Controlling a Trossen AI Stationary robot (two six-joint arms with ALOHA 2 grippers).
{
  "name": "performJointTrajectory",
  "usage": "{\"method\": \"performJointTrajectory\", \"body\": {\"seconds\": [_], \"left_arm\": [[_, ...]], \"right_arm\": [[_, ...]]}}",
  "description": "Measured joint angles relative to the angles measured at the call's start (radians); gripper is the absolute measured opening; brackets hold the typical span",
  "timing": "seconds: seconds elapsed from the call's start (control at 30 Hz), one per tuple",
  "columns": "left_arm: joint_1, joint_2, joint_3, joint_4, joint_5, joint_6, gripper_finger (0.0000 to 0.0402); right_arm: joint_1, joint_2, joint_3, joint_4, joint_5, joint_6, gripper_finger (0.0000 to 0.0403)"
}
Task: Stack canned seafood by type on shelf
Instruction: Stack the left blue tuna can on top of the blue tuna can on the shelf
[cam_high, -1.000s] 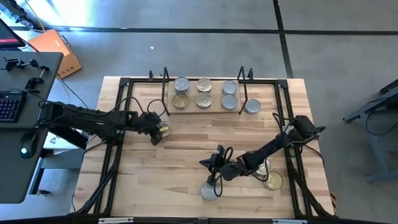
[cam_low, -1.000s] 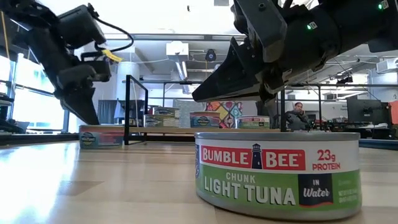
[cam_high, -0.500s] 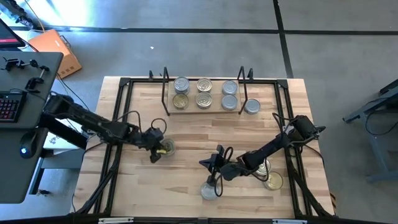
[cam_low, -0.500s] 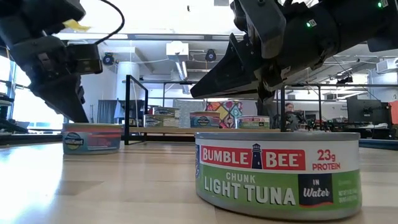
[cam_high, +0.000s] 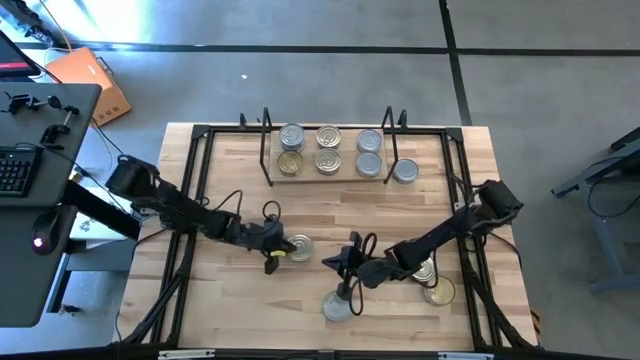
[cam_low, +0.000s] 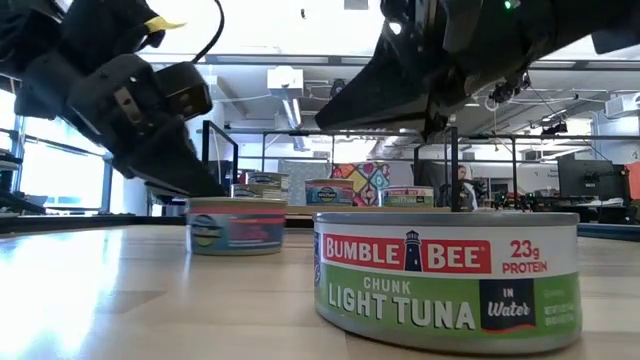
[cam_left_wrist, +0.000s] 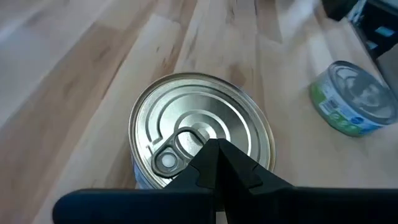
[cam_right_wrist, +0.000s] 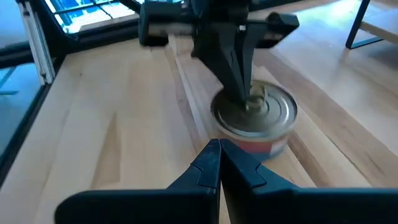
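A silver-topped tin (cam_left_wrist: 199, 127) with a ring pull stands on the tabletop near the middle (cam_high: 298, 248). My left gripper (cam_left_wrist: 214, 144) is shut, its tips on that tin's top. My right gripper (cam_high: 330, 262) is shut too and hangs just right of that tin, above the table and touching nothing. In the low view it hangs above a green-labelled tuna tin (cam_low: 445, 280), which stands near the front edge (cam_high: 338, 305). The shelf (cam_high: 345, 170) at the far side carries six tins in three columns. My left gripper presses its shut fingertips (cam_right_wrist: 247, 99) down on the tin's top beside the ring pull (cam_left_wrist: 180, 146). The fingers slant down from the table's left side. The tin stands upright with its bottom on the table.
One silver tin (cam_high: 405, 172) stands just outside the shelf's right upright. Two more tins (cam_high: 432, 282) lie under my right arm near the right edge. A black frame (cam_high: 190, 200) runs round the tabletop. Bare wood lies at the front left.
My left gripper has swung toward the table's near edge and right, tipping up nearer level. It has dragged the silver-topped tin along the table from the left part toward the middle. The tin has stayed upright. My right gripper has kept its place.
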Motion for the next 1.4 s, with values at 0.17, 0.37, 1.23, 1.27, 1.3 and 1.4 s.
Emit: {"method": "performJointTrajectory", "body": {"seconds": [0.17,0.37,1.23,1.27,1.3,1.4], "left_arm": [[0.014,0.06,0.078,-0.01,-0.037,0.113,0.0],[0.021,0.069,0.16,-0.089,-0.043,0.205,0.0],[-0.156,-0.088,0.222,-0.384,-0.173,0.39,0.0],[-0.161,-0.087,0.222,-0.381,-0.17,0.391,0.0],[-0.163,-0.083,0.222,-0.367,-0.164,0.388,0.0],[-0.164,-0.08,0.222,-0.358,-0.15,0.383,0.0001]], "right_arm": [[-0.045,0.003,0.0,-0.002,-0.01,0.0,0.0],[-0.127,0.056,0.0,-0.005,-0.045,0.024,0.0],[-0.254,0.11,0.083,-0.187,-0.142,0.145,0.0],[-0.254,0.11,0.084,-0.2,-0.14,0.158,0.0],[-0.254,0.109,0.084,-0.217,-0.138,0.171,0.0],[-0.255,0.115,0.079,-0.282,-0.16,0.194,0.0]]}}
